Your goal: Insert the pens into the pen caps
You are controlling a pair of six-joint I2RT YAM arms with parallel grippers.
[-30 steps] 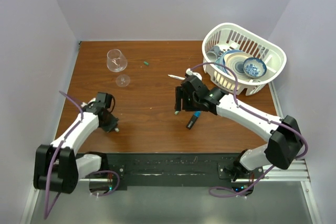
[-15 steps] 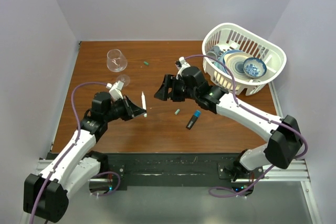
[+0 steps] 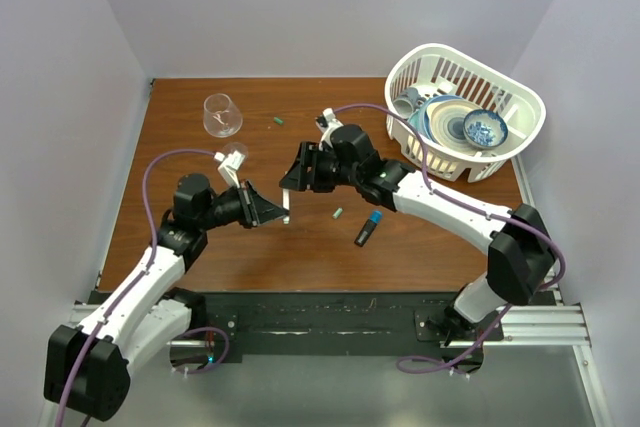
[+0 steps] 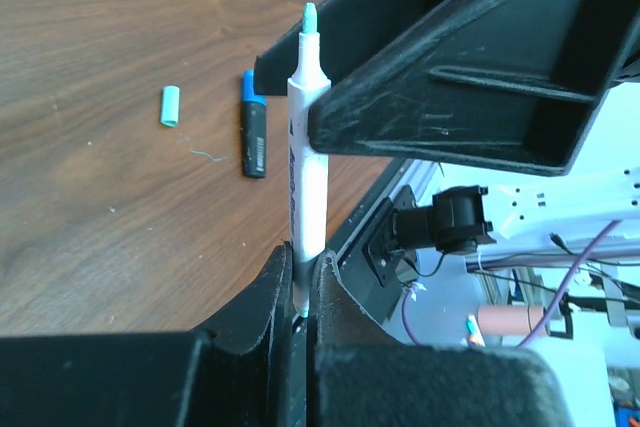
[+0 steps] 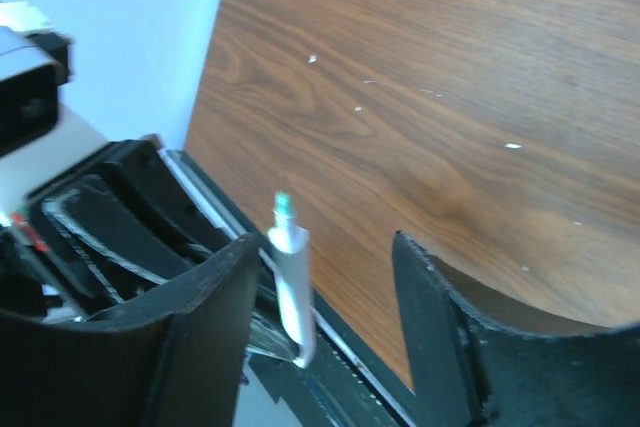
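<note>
The white pen (image 4: 308, 167) is sitting with its tail end clamped between the fingers of the left gripper (image 4: 305, 265). Its bare green tip is pointing away from that gripper, above the middle of the bench (image 3: 300, 247). The right gripper (image 5: 322, 244) is facing it with its fingers apart and the pen tip is lying in the gap, nearer to one finger than to the other. I am not seeing any cap in the right gripper. The nearest green cap (image 4: 171, 105) is lying on the bench, a little toward the right edge, apart from both grippers. The black marker (image 4: 254, 142) is lying just beside it with the blue cap (image 4: 249, 85) at one end; I cannot tell if this cap is fully pushed on. A second green cap (image 3: 277, 120) is lying near the far edge, beside the wine glass (image 3: 222, 115).

To my judgement, several things are threatening here:

- The right gripper is carrying nothing to put on the pen. If it closes now, it is only squeezing the pen, and no cap goes on.
- The pen is held only at its tail, so a side push from a right finger may turn or slip it in the left gripper. Then the tip is no longer lining up with a cap.
- The two grippers are very close to each other, and a small error in approach may knock them together or drop the pen on the bench.
- The green cap is small and round, so it may roll away during picking.
</note>
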